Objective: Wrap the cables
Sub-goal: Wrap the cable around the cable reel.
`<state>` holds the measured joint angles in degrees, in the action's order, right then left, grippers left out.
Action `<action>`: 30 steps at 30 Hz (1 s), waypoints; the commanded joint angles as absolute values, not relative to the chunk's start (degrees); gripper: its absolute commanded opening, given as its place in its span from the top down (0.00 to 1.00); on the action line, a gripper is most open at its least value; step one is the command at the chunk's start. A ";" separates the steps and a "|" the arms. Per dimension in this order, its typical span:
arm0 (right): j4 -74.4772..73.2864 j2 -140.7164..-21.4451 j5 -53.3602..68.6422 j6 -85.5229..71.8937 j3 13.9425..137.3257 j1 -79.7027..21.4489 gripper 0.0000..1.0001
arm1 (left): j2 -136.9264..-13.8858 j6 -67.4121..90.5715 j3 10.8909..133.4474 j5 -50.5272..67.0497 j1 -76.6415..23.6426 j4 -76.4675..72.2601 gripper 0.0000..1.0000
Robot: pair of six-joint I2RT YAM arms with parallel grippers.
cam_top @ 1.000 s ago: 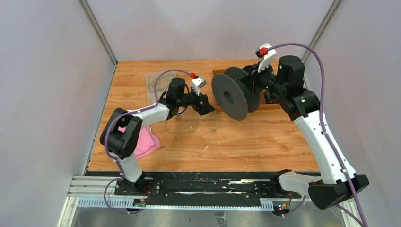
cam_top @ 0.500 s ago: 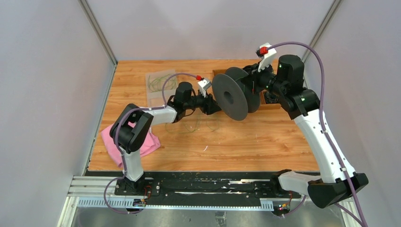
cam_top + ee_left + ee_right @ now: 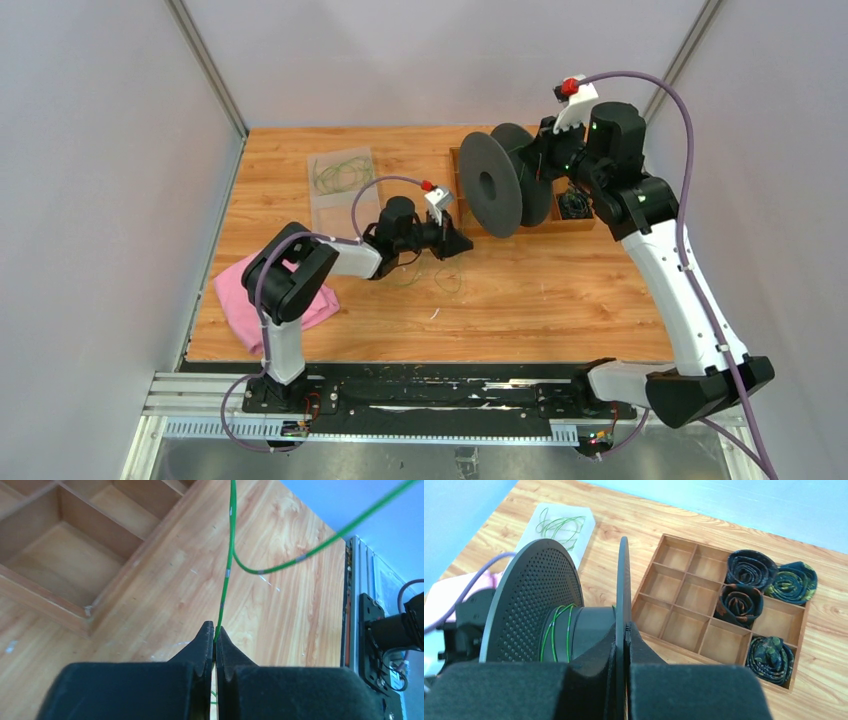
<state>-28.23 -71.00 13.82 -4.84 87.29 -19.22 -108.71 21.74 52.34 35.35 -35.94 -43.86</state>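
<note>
I'm pinching the green cable [image 3: 228, 565] in the closed left gripper [image 3: 215, 634] low over the table [image 3: 560, 290] and clamping the spool [image 3: 531, 595] rim in the right gripper [image 3: 624, 626], reckoning we're early: few turns wound, loose loops [image 3: 447, 280] and the clear box waiting.

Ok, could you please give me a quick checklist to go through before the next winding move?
1. Left pincer shut on the cable: ok.
2. Right pincer clamped on the spool flange: ok.
3. Wound turns sit between the spool's flanges: ok.
4. Cable free of snags between left pincer and spool: cannot tell.
5. Spool lifted clear of the tray: ok.
</note>
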 commanded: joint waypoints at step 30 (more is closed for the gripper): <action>-23.35 -87.10 -15.26 -10.94 97.89 -17.58 1.00 | -102.57 2.04 64.75 27.97 -61.20 -10.73 1.00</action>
<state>-28.88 -86.91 -11.99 -11.16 95.00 -18.83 -104.71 7.49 61.63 29.10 -58.39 -18.26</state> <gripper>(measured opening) 0.030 0.016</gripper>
